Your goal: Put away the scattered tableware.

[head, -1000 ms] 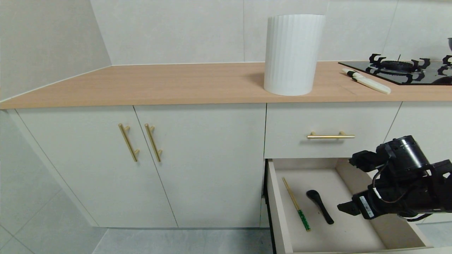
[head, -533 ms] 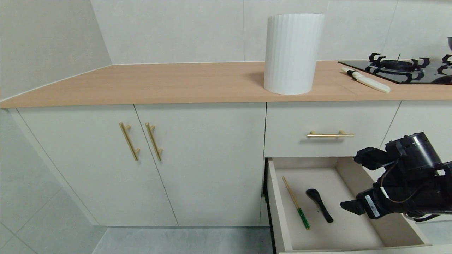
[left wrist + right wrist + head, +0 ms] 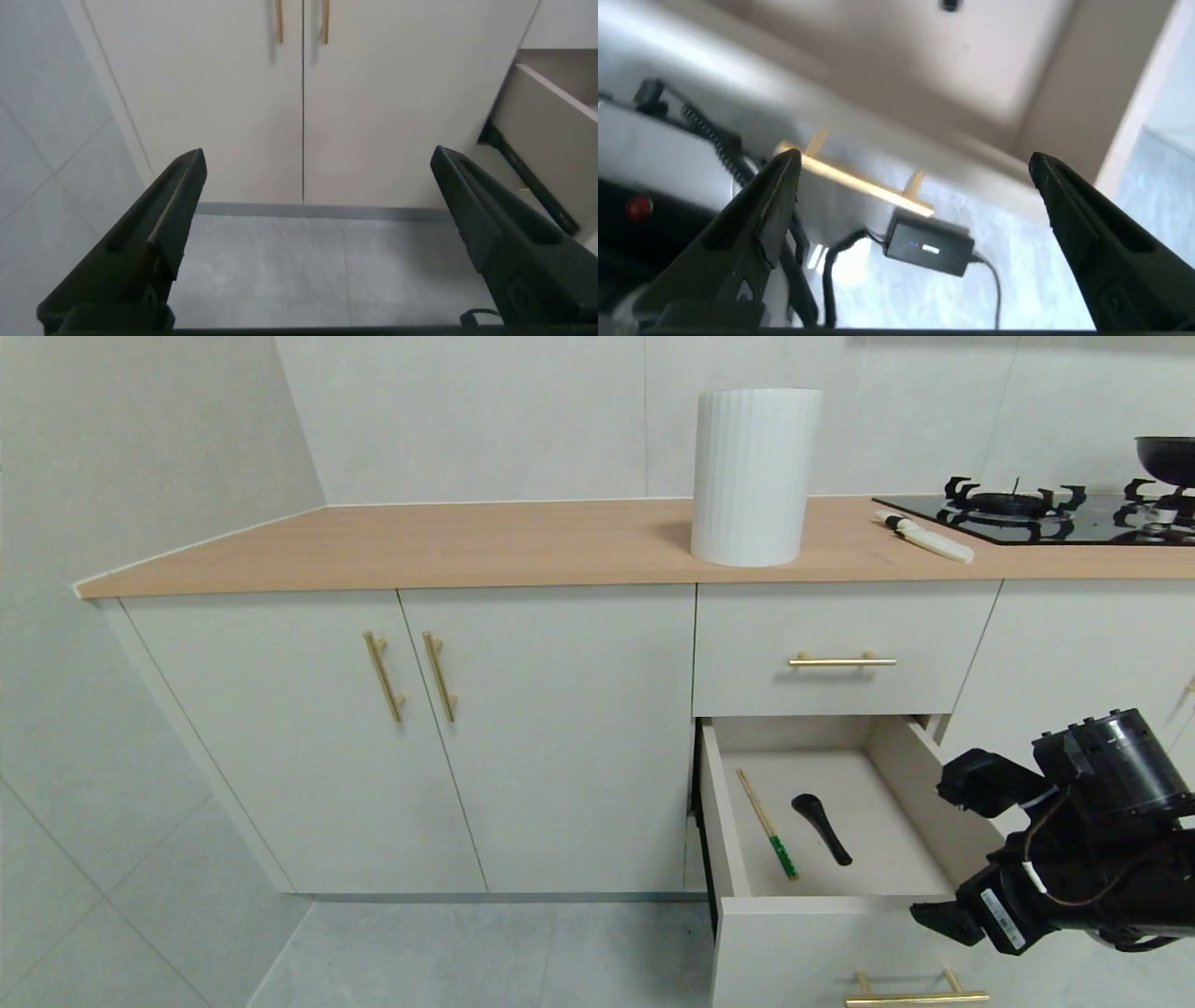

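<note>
inside open drawer (image 3: 724, 821), chopsticks (image 3: 767, 824) beside spoon (image 3: 822, 828); right tool (image 3: 934, 849) near handle (image 3: 854, 179)

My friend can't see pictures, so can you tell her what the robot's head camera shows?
An open drawer under a wooden counter holds chopsticks and a black spoon, lying side by side. The robot's right pincer hangs open near the drawer's right side. On the counter are a tall white canister, a knife and a stove.

The open drawer (image 3: 726, 831) is reachable from above, the right part of its floor bare; chopsticks (image 3: 767, 826) and a black spoon (image 3: 822, 828) lie toward its left wall. A closed drawer's handle (image 3: 842, 661) juts out above its rear.
</note>
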Robot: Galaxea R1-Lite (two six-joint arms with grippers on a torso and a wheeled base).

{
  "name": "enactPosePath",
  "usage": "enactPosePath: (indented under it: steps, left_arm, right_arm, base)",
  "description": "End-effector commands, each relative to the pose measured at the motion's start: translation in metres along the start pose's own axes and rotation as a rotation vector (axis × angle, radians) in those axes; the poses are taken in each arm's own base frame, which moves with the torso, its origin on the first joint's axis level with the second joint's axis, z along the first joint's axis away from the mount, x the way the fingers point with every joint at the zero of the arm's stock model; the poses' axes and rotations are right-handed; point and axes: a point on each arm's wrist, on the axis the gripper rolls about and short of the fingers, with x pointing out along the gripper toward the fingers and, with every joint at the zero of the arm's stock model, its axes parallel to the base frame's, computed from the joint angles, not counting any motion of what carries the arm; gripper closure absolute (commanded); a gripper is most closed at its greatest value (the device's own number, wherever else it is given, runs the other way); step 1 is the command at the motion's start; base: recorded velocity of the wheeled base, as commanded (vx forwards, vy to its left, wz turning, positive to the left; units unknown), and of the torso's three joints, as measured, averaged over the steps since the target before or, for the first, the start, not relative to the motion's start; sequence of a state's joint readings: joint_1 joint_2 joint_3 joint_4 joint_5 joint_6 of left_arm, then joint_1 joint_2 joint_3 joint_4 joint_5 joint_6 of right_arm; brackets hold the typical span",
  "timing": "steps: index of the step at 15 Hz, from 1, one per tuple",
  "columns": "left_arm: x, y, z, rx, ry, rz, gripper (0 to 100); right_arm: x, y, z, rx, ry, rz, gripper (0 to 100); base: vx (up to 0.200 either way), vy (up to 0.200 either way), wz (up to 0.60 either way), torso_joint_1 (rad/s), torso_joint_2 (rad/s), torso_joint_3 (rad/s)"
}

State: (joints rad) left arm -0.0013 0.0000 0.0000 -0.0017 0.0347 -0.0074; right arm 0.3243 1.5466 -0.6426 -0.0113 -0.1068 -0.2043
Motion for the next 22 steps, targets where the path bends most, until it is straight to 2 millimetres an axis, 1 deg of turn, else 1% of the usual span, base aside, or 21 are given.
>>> enactPosePath:
  steps: [1, 3, 8, 11, 13, 15, 19, 21, 22]
  left_arm:
    - [0.000, 0.000, 0.000, 0.000, 0.002, 0.000, 0]
    - [0.000, 0.000, 0.000, 0.000, 0.002, 0.000, 0]
    - [0.000, 0.000, 0.000, 0.000, 0.002, 0.000, 0]
    - [0.000, 0.000, 0.000, 0.000, 0.002, 0.000, 0]
    - [0.000, 0.000, 0.000, 0.000, 0.002, 0.000, 0]
    - [0.000, 0.000, 0.000, 0.000, 0.002, 0.000, 0]
    - [0.000, 0.000, 0.000, 0.000, 0.000, 0.000, 0]
    - [0.000, 0.000, 0.000, 0.000, 0.002, 0.000, 0]
    - [0.000, 0.000, 0.000, 0.000, 0.002, 0.000, 0]
  right_arm:
    - [-0.005, 0.008, -0.007, -0.051, -0.002, 0.020, 0]
    - [-0.010, 0.013, -0.014, -0.105, -0.002, 0.035, 0]
    - [-0.006, 0.035, -0.037, -0.288, 0.065, 0.109, 0]
    - [0.001, 0.042, -0.045, -0.347, 0.115, 0.138, 0]
    - [0.021, 0.050, -0.048, -0.369, 0.202, 0.164, 0]
    - [0.036, 0.052, -0.049, -0.371, 0.245, 0.164, 0]
    - [0.042, 0.050, -0.046, -0.340, 0.240, 0.152, 0]
    - [0.048, 0.049, -0.040, -0.291, 0.241, 0.143, 0]
    - [0.053, 0.050, -0.034, -0.232, 0.242, 0.133, 0]
  base:
    - [0.000, 0.000, 0.00, 0.000, 0.00, 0.000]
    - [0.000, 0.000, 0.00, 0.000, 0.00, 0.000]
    - [0.000, 0.000, 0.00, 0.000, 0.00, 0.000]
    - [0.000, 0.000, 0.00, 0.000, 0.00, 0.000]
    - [0.000, 0.000, 0.00, 0.000, 0.00, 0.000]
    - [0.000, 0.000, 0.00, 0.000, 0.00, 0.000]
    - [0.000, 0.000, 0.00, 0.000, 0.00, 0.000]
    - [0.000, 0.000, 0.00, 0.000, 0.00, 0.000]
    - [0.000, 0.000, 0.00, 0.000, 0.00, 0.000]
